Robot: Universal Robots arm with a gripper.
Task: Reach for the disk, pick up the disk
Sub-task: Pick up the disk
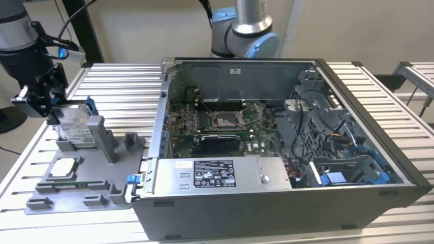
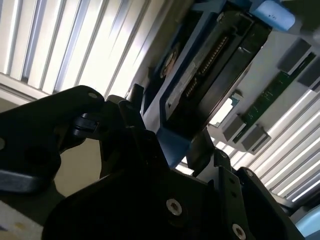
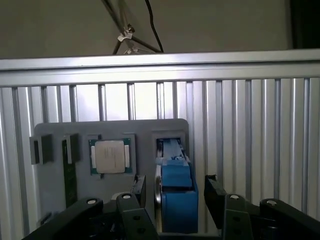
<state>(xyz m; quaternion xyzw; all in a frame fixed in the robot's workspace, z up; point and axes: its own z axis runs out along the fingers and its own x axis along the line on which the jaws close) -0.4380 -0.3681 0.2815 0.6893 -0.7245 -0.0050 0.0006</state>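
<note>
On grey tray [image 3: 145,131], flat rect. blue-edged disk [image 1: 74,127], hand [image 3: 175,184] astride

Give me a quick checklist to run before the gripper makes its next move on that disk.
1. Disk sits between the gripper fingers: ok.
2. Fingers shut on the disk: not ok, a gap shows on each side in the first wrist view.
3. Disk upright in its slot in the grey tray: ok.
4. Chip apart from the fingers: ok.
5. Computer case away from the gripper: ok.
6. Disk loose enough to lift: cannot tell.
</note>
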